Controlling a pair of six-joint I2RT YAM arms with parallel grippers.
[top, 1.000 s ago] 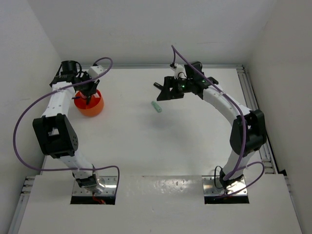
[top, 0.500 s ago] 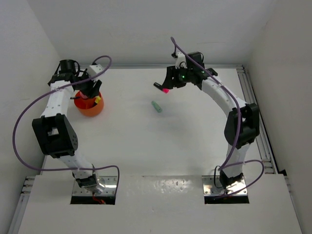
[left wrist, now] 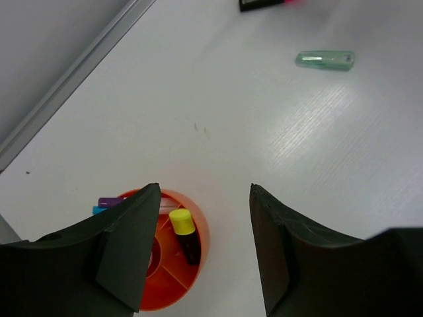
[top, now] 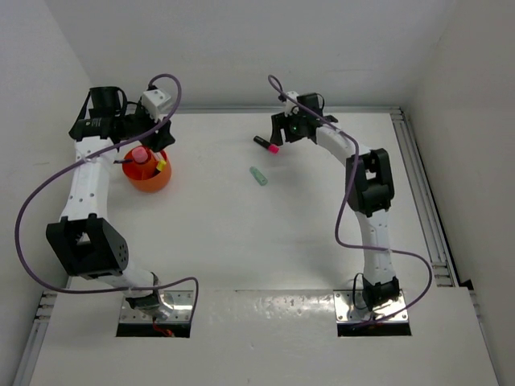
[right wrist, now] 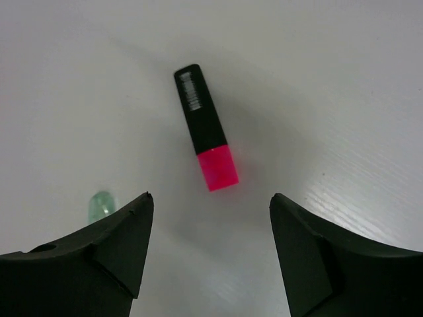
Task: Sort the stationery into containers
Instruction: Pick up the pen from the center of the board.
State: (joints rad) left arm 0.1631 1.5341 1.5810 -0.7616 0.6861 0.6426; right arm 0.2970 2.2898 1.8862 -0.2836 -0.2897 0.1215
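Observation:
The orange bowl (top: pixel 150 178) stands at the back left. It holds a black highlighter with a yellow end (left wrist: pixel 183 228), purple and blue tips (left wrist: pixel 108 203) and a pink item (top: pixel 141 154). My left gripper (top: pixel 152 143) is open and empty, just above and behind the bowl (left wrist: pixel 205 234). A black highlighter with a pink end (top: pixel 266 145) lies flat on the table. My right gripper (top: pixel 283 133) is open and empty, right behind that highlighter (right wrist: pixel 205 129). A pale green highlighter (top: pixel 257 176) lies loose mid-table and also shows in both wrist views (left wrist: pixel 325 60) (right wrist: pixel 100 206).
White walls close in the table at the back and sides. A metal rail (top: pixel 417 173) runs along the right edge. The left arm's purple cable (top: pixel 36 201) loops out over the left side.
My right gripper has pulled back toward the back wall, uncovering the black and pink highlighter on the table. My left gripper has lifted back off the bowl, showing its contents.

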